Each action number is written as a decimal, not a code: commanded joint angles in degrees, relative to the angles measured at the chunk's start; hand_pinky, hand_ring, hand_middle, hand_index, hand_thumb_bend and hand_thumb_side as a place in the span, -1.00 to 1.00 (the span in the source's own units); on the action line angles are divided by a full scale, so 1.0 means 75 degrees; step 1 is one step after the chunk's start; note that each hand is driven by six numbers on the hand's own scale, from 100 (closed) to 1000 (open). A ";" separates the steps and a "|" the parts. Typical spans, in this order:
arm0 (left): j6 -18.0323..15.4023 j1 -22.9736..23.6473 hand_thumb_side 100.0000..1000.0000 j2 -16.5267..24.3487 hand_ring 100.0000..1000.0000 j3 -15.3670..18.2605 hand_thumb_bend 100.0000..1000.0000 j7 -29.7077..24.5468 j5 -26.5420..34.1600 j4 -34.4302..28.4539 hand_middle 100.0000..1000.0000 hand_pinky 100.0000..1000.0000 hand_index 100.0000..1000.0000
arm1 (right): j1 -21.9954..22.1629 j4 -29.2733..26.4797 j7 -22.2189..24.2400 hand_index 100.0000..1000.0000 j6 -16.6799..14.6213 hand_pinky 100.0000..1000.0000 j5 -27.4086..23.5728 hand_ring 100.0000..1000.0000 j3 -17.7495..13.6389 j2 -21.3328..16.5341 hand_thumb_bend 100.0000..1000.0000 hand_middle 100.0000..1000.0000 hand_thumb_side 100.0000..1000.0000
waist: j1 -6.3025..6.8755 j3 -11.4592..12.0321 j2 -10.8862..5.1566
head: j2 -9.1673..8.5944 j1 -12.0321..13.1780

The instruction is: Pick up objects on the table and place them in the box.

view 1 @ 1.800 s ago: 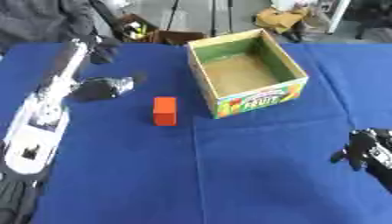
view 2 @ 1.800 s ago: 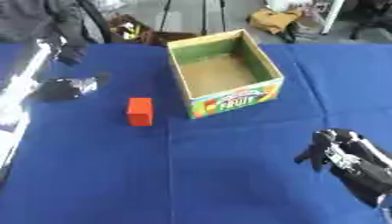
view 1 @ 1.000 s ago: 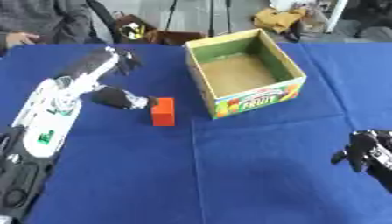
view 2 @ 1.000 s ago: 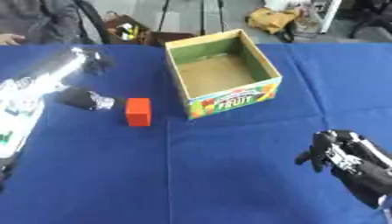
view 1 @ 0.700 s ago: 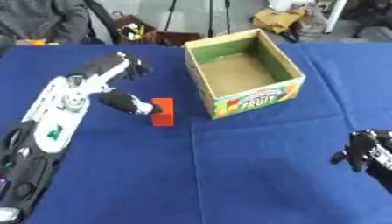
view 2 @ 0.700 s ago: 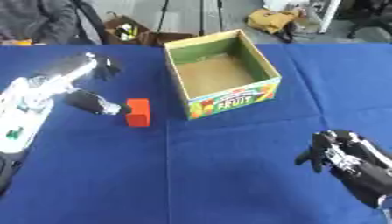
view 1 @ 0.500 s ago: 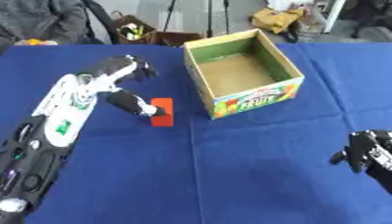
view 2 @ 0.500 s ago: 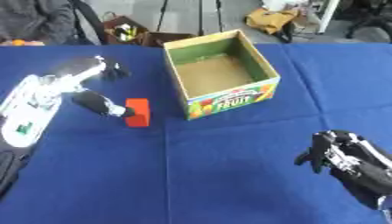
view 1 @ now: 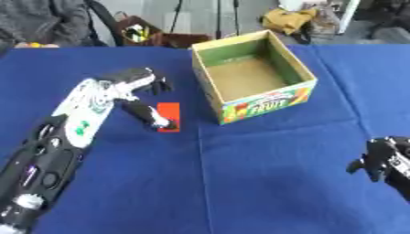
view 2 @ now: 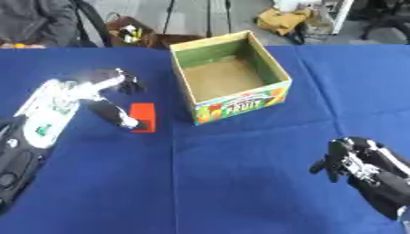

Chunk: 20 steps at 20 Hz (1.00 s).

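Note:
A red block (view 1: 169, 117) lies on the blue tablecloth, just left of the cardboard fruit box (view 1: 264, 103). The box stands open and upright, and its brown floor is bare. My left hand (view 1: 134, 87) is at the block's left side with its fingers spread. One dark finger (view 1: 152, 118) reaches across the block's near, lower part and seems to touch it, while the others point right, above the block's far end. Nothing is held. My right hand (view 2: 353, 164) is held up above the table at the right, away from block and box, with its fingers relaxed.
Blue cloth (view 1: 240, 183) covers the whole table. Beyond the far edge are a person's grey sleeve (view 1: 40, 23), a bag of tools (view 1: 136, 33), tripod legs and a tan bag (view 1: 290, 18) on the floor.
My left arm has swung in from the far left and brought its hand right up to the red block. The block, the box and my right hand have stayed put.

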 commanded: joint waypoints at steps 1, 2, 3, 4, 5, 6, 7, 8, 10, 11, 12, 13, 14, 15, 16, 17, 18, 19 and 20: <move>-0.0194 -0.0251 -0.39 0.0039 0.35 -0.0053 0.31 -0.0021 -0.0144 0.0232 0.33 0.47 0.56 | -0.0101 -0.0109 0.0030 -0.41 -0.0004 0.05 -0.0016 -0.50 -0.0007 -0.0080 -1.00 -0.46 -0.67 | 0.0004 -0.0026 -0.0112 | -0.0057 0.0028; -0.0244 -0.0281 -0.38 0.0017 0.35 -0.0063 0.28 -0.0023 -0.0200 0.0325 0.32 0.47 0.56 | -0.0100 -0.0109 0.0030 -0.41 -0.0003 0.05 -0.0017 -0.50 -0.0006 -0.0080 -1.00 -0.46 -0.67 | 0.0004 -0.0030 -0.0114 | -0.0057 0.0033; -0.0292 -0.0306 -0.38 -0.0006 0.35 -0.0069 0.27 -0.0014 -0.0242 0.0406 0.32 0.47 0.56 | -0.0098 -0.0108 0.0030 -0.41 -0.0002 0.05 -0.0017 -0.50 -0.0006 -0.0078 -1.00 -0.46 -0.67 | 0.0004 -0.0034 -0.0116 | -0.0057 0.0037; -0.0334 -0.0333 -0.39 -0.0026 0.34 -0.0072 0.26 0.0017 -0.0284 0.0484 0.30 0.47 0.55 | -0.0096 -0.0106 0.0031 -0.41 0.0000 0.05 -0.0016 -0.50 -0.0004 -0.0077 -1.00 -0.46 -0.67 | 0.0003 -0.0037 -0.0118 | -0.0053 0.0038; -0.0367 -0.0360 -0.40 -0.0046 0.33 -0.0075 0.25 0.0068 -0.0342 0.0557 0.30 0.47 0.54 | -0.0096 -0.0106 0.0034 -0.41 0.0000 0.05 -0.0017 -0.50 -0.0004 -0.0076 -1.00 -0.46 -0.67 | 0.0002 -0.0040 -0.0120 | -0.0052 0.0041; -0.0401 -0.0383 -0.40 -0.0071 0.33 -0.0077 0.24 0.0124 -0.0401 0.0630 0.29 0.47 0.54 | -0.0099 -0.0107 0.0034 -0.41 0.0000 0.05 -0.0019 -0.50 -0.0005 -0.0075 -1.00 -0.46 -0.67 | 0.0000 -0.0043 -0.0122 | -0.0053 0.0045; -0.0436 -0.0406 -0.41 -0.0094 0.33 -0.0078 0.23 0.0182 -0.0457 0.0698 0.29 0.47 0.54 | -0.0101 -0.0107 0.0034 -0.41 -0.0001 0.05 -0.0022 -0.50 -0.0005 -0.0075 -1.00 -0.46 -0.67 | -0.0001 -0.0045 -0.0123 | -0.0055 0.0046; -0.0470 -0.0426 -0.41 -0.0112 0.32 -0.0081 0.22 0.0238 -0.0514 0.0757 0.28 0.47 0.54 | -0.0102 -0.0107 0.0036 -0.41 0.0000 0.05 -0.0023 -0.50 -0.0004 -0.0074 -1.00 -0.46 -0.67 | -0.0001 -0.0047 -0.0123 | -0.0056 0.0048; -0.0528 -0.0452 -0.42 -0.0137 0.32 -0.0088 0.20 0.0332 -0.0605 0.0849 0.28 0.46 0.54 | -0.0100 -0.0104 0.0038 -0.41 0.0002 0.05 -0.0021 -0.50 -0.0004 -0.0070 -1.00 -0.46 -0.67 | -0.0001 -0.0051 -0.0124 | -0.0058 0.0050; -0.0548 -0.0460 -0.42 -0.0146 0.31 -0.0093 0.18 0.0366 -0.0649 0.0889 0.27 0.46 0.54 | -0.0099 -0.0103 0.0038 -0.41 0.0002 0.05 -0.0019 -0.50 -0.0004 -0.0070 -1.00 -0.46 -0.67 | -0.0001 -0.0053 -0.0125 | -0.0057 0.0050; -0.0564 -0.0467 -0.42 -0.0156 0.31 -0.0096 0.18 0.0391 -0.0683 0.0927 0.27 0.46 0.54 | -0.0099 -0.0102 0.0038 -0.41 0.0001 0.05 -0.0018 -0.50 -0.0005 -0.0070 -1.00 -0.46 -0.67 | -0.0001 -0.0054 -0.0125 | -0.0055 0.0049; -0.0575 -0.0472 -0.44 -0.0163 0.31 -0.0098 0.16 0.0411 -0.0719 0.0959 0.27 0.46 0.53 | -0.0100 -0.0102 0.0039 -0.41 0.0000 0.05 -0.0018 -0.50 -0.0005 -0.0070 -1.00 -0.46 -0.67 | -0.0001 -0.0055 -0.0126 | -0.0056 0.0048; -0.0585 -0.0476 -0.44 -0.0172 0.30 -0.0099 0.15 0.0429 -0.0750 0.0987 0.27 0.45 0.53 | -0.0100 -0.0102 0.0039 -0.41 0.0000 0.05 -0.0019 -0.50 -0.0005 -0.0069 -1.00 -0.46 -0.67 | -0.0002 -0.0055 -0.0126 | -0.0056 0.0048; -0.0592 -0.0481 -0.45 -0.0182 0.30 -0.0099 0.13 0.0444 -0.0780 0.1013 0.26 0.45 0.53 | -0.0100 -0.0101 0.0040 -0.41 0.0001 0.05 -0.0018 -0.50 -0.0005 -0.0069 -1.00 -0.46 -0.67 | -0.0001 -0.0055 -0.0127 | -0.0056 0.0050; -0.0599 -0.0483 -0.46 -0.0192 0.29 -0.0102 0.10 0.0456 -0.0806 0.1037 0.26 0.44 0.53 | -0.0100 -0.0099 0.0040 -0.41 0.0002 0.05 -0.0017 -0.50 -0.0005 -0.0068 -1.00 -0.46 -0.67 | -0.0001 -0.0055 -0.0128 | -0.0054 0.0049; -0.0607 -0.0484 -0.48 -0.0201 0.28 -0.0103 0.08 0.0463 -0.0825 0.1059 0.25 0.44 0.53 | -0.0099 -0.0098 0.0041 -0.41 0.0002 0.05 -0.0015 -0.50 -0.0004 -0.0068 -1.00 -0.46 -0.67 | -0.0002 -0.0057 -0.0129 | -0.0052 0.0047; -0.0611 -0.0484 -0.51 -0.0205 0.25 -0.0105 0.00 0.0463 -0.0841 0.1083 0.23 0.42 0.52 | -0.0099 -0.0098 0.0042 -0.41 0.0002 0.05 -0.0014 -0.50 -0.0005 -0.0067 -1.00 -0.46 -0.67 | -0.0002 -0.0058 -0.0129 | -0.0051 0.0047; -0.0615 -0.0484 -0.52 -0.0208 0.24 -0.0108 -0.03 0.0458 -0.0856 0.1107 0.22 0.42 0.52 | -0.0099 -0.0096 0.0041 -0.41 0.0001 0.05 -0.0013 -0.50 -0.0006 -0.0066 -1.00 -0.46 -0.67 | -0.0003 -0.0059 -0.0129 | -0.0050 0.0046; -0.0618 -0.0483 -0.59 -0.0208 0.19 -0.0111 -0.14 0.0449 -0.0870 0.1128 0.18 0.38 0.52 | -0.0099 -0.0096 0.0040 -0.41 0.0001 0.05 -0.0012 -0.50 -0.0006 -0.0066 -1.00 -0.46 -0.66 | -0.0003 -0.0060 -0.0129 | -0.0049 0.0046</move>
